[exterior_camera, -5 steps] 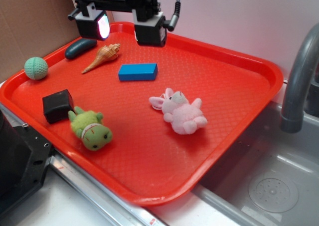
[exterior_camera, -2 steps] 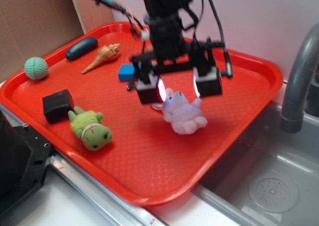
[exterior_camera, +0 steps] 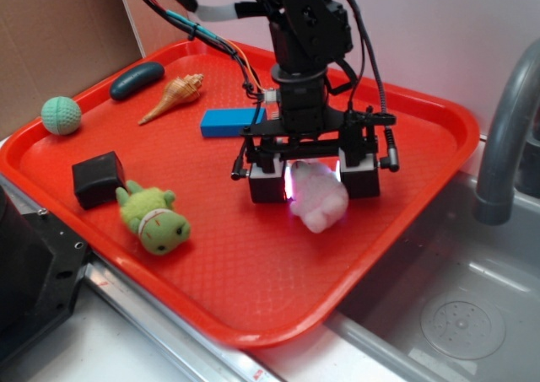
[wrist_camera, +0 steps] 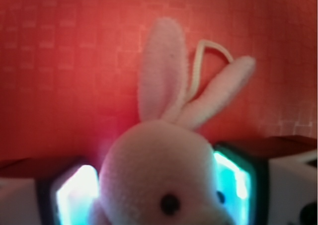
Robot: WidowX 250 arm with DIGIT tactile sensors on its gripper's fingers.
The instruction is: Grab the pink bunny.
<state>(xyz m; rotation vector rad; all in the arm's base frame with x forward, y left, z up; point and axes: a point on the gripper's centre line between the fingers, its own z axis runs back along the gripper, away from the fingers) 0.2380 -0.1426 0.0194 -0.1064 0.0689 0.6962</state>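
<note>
So the claw (exterior_camera: 314, 182) is down on the red tray (exterior_camera: 422, 112) with one finger on each side of the pink bunny (exterior_camera: 319, 198). It straddles the toy, fingers spread, not squeezing yet as far as I can tell. In the wrist view the bunny (wrist_camera: 164, 175) fills the bottom middle, face toward the lens, both ears pointing to about 12 and 1 o'clock, with the glowing pads (wrist_camera: 74, 197) on either side. That looks like a lined-up grasp across the head or body; closing seems like the next job.

The bunny sits right of the tray's middle. Everything else is out of the way: green plush (exterior_camera: 156, 219) at 8 o'clock from it, black block (exterior_camera: 99, 178) at 9, blue block (exterior_camera: 229, 121) and seashell (exterior_camera: 173, 97) around 10 to 11.
</note>
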